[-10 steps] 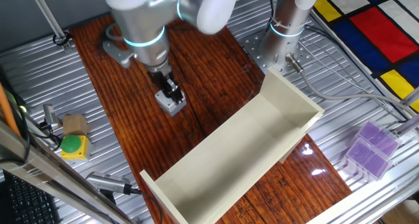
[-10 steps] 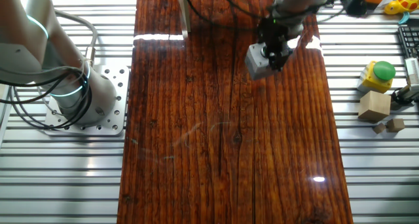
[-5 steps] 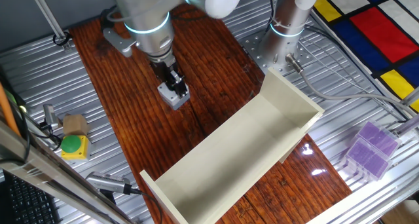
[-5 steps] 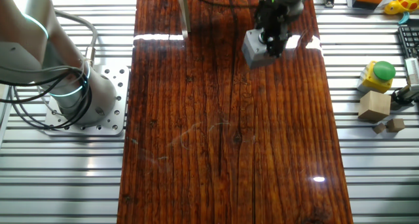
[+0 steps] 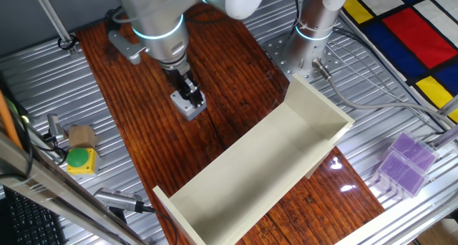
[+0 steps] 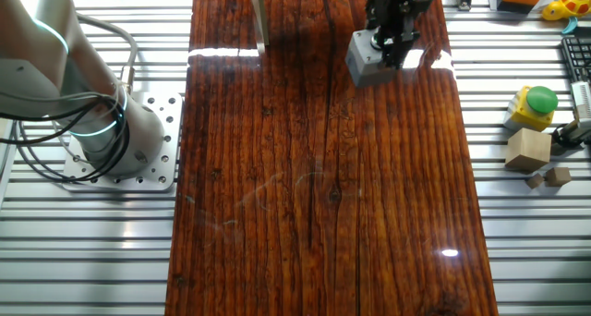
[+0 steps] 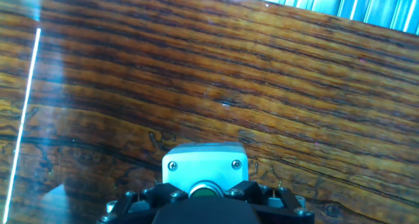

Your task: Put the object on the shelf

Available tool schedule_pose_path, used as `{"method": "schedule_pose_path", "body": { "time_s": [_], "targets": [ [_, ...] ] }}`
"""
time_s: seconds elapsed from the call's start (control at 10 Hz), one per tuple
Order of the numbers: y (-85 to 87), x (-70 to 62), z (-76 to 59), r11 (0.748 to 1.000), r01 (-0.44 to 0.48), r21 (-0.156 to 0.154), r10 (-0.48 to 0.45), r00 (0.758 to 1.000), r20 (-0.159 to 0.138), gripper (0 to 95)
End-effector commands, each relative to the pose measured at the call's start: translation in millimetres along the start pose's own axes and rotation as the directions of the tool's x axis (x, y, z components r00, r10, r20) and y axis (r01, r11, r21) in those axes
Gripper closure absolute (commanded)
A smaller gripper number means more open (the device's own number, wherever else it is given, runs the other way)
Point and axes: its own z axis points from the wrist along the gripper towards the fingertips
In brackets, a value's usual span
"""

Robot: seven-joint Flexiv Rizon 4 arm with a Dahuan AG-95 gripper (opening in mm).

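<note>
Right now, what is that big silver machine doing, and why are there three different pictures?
It is a robot arm, like a metal arm with a hand on its end. That hand is a gripper with two fingers, and it is squeezing a small grey box with a green button on top.

Two pictures come from cameras fixed around the table, looking from different sides. The third comes from a camera on the hand itself, so you look down the fingers and see the box very close, above the brown wood.

The long cream shelf lies on the table, apart from the box. Off to the side sit a yellow box with a green button, a wooden block and purple see-through boxes.
</note>
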Motion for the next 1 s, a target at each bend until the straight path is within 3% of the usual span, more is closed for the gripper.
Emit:
{"method": "schedule_pose_path", "body": {
  "time_s": [0.1,0.7,1.0],
  "targets": [
    [0.3,-1.0,-0.4,0.996,0.087,-0.007,-0.087,0.996,-0.009,95.0],
    [0.3,-1.0,-0.4,0.994,0.111,-0.015,-0.111,0.994,0.005,95.0],
    [0.3,-1.0,-0.4,0.99,0.123,-0.067,-0.121,0.992,0.028,95.0]
  ]
}}
